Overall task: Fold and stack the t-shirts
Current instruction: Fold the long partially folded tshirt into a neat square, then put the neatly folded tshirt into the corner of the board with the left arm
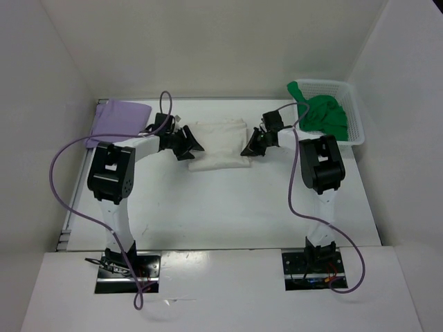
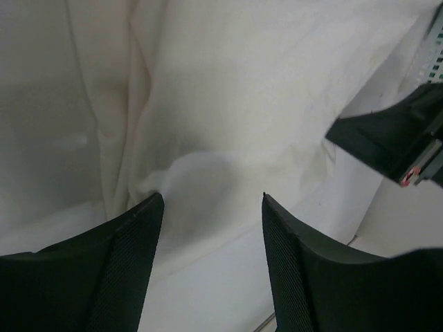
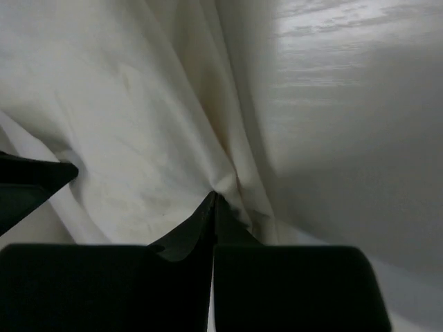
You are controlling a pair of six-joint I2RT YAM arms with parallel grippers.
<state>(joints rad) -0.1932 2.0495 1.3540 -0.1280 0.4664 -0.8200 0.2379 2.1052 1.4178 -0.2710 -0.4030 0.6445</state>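
White table [image 1: 228, 207] with two shirts and a basket along its far side

The tabletop is plain white and rectangular. A lavender t-shirt [image 1: 118, 119] lies flat at the far left corner, folded into a rough rectangle that reaches the table's left edge. A cream t-shirt [image 1: 220, 142] lies in the middle of the far half, well apart from the lavender one. It is folded wider than deep, with soft creases and a bunched near edge. A white mesh basket [image 1: 354, 111] stands at the far right corner, against the table's right edge.
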